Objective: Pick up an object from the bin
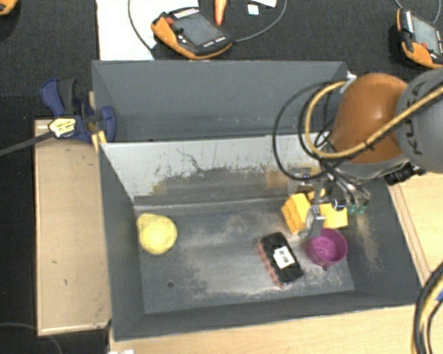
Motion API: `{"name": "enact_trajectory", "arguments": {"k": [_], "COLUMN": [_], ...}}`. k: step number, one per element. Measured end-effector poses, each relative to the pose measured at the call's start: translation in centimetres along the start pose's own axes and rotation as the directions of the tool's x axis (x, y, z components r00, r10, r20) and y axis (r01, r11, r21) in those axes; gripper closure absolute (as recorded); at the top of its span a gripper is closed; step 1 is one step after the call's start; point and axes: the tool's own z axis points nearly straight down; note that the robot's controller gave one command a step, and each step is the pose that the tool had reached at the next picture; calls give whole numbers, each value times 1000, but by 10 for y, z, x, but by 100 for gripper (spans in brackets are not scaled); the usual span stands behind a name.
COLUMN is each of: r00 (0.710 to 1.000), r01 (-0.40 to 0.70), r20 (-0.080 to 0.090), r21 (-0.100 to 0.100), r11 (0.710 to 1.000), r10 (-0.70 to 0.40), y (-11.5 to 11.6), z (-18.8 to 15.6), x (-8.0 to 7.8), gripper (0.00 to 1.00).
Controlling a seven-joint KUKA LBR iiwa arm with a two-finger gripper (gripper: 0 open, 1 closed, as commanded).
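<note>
Nearest us in the bin (229, 316) lie a black box with a white label (280, 258) and a purple cup (327, 248), with a yellow lump (157, 234) well apart at the left. Just behind the cup, a yellow block (296, 211) sits at the tip of the arm (367, 120). We cannot tell whether the jaws are spread or pinching it.

Even overhead light; shadows soft; pale sheen on bin (206, 158) wall.

The gripper (317, 213) hangs low over the bin (203, 99). A yellow block (295, 211) lies just beside it, a purple cup (327, 248) and a black box (280, 259) lie near below it, and a yellow ball (157, 234) lies well apart.
</note>
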Motion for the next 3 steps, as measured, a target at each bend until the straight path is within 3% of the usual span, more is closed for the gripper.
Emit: {"name": "enact_trajectory", "arguments": {"k": [1, 2, 3], "r00": [1000, 997, 976], "r01": [2, 74, -217], "r20": [8, 4, 24], "r21": [1, 0, -9], "r11": [1000, 997, 976], "r10": [-2, -74, 217], "y": [0, -85, -6], "z": [-5, 61, 12], "x": [-2, 63, 1], "gripper": [0, 0, 0]}}
